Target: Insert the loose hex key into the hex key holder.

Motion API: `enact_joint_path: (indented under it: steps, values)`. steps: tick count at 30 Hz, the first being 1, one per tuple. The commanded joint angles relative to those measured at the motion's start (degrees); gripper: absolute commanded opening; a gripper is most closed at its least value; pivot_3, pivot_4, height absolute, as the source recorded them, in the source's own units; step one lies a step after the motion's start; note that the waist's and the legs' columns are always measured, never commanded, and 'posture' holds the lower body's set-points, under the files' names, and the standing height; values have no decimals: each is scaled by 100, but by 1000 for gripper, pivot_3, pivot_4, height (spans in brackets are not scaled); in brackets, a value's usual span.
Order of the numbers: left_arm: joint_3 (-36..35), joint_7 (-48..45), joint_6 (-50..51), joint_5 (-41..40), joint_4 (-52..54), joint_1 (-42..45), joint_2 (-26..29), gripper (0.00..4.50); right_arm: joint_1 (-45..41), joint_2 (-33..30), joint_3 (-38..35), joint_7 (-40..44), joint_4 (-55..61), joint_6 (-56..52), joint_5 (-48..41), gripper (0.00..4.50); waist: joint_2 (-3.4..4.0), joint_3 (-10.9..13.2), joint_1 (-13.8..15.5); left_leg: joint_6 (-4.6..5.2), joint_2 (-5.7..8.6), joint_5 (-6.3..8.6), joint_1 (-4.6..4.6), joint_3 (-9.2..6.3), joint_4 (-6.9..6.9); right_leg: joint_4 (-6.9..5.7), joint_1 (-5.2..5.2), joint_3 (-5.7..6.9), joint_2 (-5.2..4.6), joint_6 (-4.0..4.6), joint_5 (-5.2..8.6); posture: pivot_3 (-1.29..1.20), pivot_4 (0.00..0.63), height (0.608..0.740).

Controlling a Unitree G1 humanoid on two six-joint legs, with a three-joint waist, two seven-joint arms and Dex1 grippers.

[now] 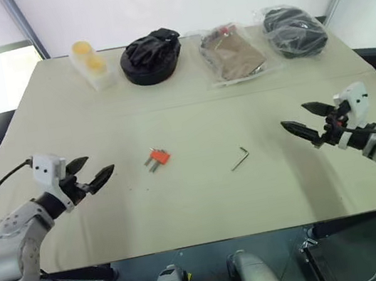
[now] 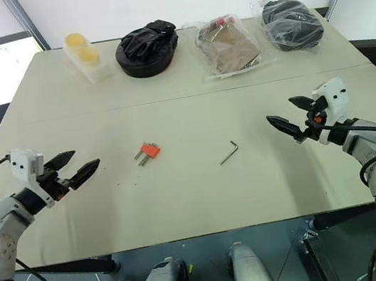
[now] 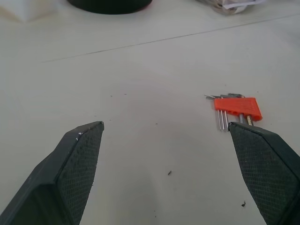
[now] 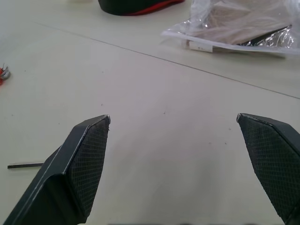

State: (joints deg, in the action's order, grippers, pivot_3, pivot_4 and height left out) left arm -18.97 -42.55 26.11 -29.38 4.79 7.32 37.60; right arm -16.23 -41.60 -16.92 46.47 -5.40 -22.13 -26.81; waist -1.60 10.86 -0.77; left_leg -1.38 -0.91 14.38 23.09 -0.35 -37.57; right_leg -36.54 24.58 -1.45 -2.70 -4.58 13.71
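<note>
Nothing of the task was done at this moment. Both hands hung above the near part of the tabletop (image 1: 207, 209), empty, each with its two black fingers spread wide apart.

The left hand (image 1: 91, 171) pointed inward toward the middle of the tabletop. The hex key holder (image 1: 157, 158), a small orange block with a few short dark keys sticking out of one side, lay flat on the surface a little way ahead of this hand's fingertips and apart from them. In the left wrist view it sat just beyond one finger (image 3: 267, 159), not between the two.

The right hand (image 1: 307, 120) mirrored the left, pointing inward from the other side. The loose hex key (image 1: 240, 158), a thin dark L-shaped rod, lay flat ahead of this hand, nearer to it than to the left hand, and well apart from the holder. In the right wrist view only a straight end of it peeked out beside one finger (image 4: 84, 159).

Farther away, along the back edge and out of both hands' reach as they stood, sat a clear tub with yellow contents (image 1: 89, 64), a black bundle (image 1: 152, 57), a bagged brown item (image 1: 232, 54) and a bagged dark item (image 1: 292, 31).

Judging from this, everything remained: picking up the key, steadying or lifting the holder, and sliding the key into a slot.
</note>
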Motion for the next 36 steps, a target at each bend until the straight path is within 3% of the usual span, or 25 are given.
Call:
enact_joint_path:
  steps: [1,25,31,36]
  values:
    - [-124,-65,8,-103,124,108,110,4439,-19,-99,-107,4,150,63,28,4500,0,0,0,0,0,0,0,0,0,1,0,0,0,0,0,0,150,740]
    - [27,-402,-347,138,-197,462,159,4439,-197,99,251,-175,383,94,210,4500,0,0,0,0,1,0,1,2,-1,3,-1,-1,0,-13,-8,0,150,740]
    - [133,-527,-390,73,-127,719,90,4439,-215,445,840,-115,822,-194,145,4500,0,0,0,0,1,0,1,0,-1,3,-1,-1,2,-14,-9,0,150,740]
    - [448,-810,-302,54,156,821,173,4439,-310,1198,1721,-265,1247,-245,332,4500,0,0,-19,0,0,0,0,0,0,2,-1,0,4,-17,-11,0,150,740]
